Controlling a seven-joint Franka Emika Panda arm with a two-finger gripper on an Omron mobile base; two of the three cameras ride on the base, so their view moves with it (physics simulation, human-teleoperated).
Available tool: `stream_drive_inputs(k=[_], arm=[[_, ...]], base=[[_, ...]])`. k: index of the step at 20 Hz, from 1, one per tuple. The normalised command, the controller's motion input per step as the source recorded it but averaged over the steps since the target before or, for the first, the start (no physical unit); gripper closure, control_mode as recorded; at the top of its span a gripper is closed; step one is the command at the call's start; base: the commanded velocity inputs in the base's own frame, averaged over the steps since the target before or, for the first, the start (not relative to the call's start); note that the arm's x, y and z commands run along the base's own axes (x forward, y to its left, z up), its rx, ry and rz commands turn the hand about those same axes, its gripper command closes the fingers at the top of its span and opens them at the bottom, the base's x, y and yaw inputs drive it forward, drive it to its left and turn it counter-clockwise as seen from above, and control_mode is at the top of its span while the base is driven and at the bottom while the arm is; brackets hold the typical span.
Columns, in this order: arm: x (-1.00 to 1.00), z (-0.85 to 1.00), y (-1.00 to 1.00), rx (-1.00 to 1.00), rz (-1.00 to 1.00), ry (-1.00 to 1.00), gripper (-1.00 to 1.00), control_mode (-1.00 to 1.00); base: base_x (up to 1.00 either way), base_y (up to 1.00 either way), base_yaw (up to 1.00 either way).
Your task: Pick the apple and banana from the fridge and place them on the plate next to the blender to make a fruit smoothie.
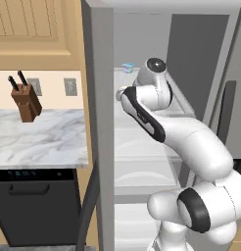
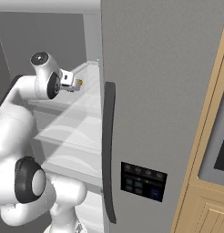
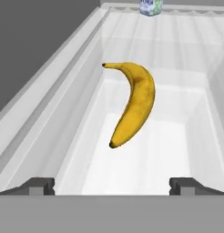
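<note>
Open pincer [image 3: 112, 185] above banana [image 3: 133, 103]

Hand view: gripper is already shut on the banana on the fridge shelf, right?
Not shut. In the hand view the gripper stands open, its fingertips wide apart and short of the banana, which lies untouched on the clear fridge shelf. The rest holds: the banana is on the fridge shelf.

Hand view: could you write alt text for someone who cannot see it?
A yellow banana lies in a white fridge compartment, ahead of the open gripper, whose two dark fingertips stand wide apart. A small bluish object sits farther back.
</note>
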Motion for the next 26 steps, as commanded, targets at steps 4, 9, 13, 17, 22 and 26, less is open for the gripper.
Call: stream_drive_inputs(k=[4, 9, 13, 17, 22, 26], arm=[[0.64, -0.10, 0.00, 0.00, 0.00, 0.08, -1.00, -1.00], [0.35, -0.17, 0.00, 0.00, 0.00, 0.01, -1.00, -1.00], [0.36, -0.47, 0.00, 0.00, -0.01, 0.00, -1.00, -1.00], [0.40, -0.35, 0.00, 0.00, -0.03, 0.00, -1.00, -1.00], [0.40, -0.24, 0.00, 0.00, -0.03, 0.00, -1.00, -1.00], [-0.08, -0.52, -0.26, 0.00, -0.02, 0.00, 1.00, -1.00]], base=[[0.00, 0.00, 0.00], [0.00, 0.00, 0.00], [0.00, 0.00, 0.00], [0.00, 0.00, 0.00], [0.00, 0.00, 0.00], [0.00, 0.00, 0.00]])
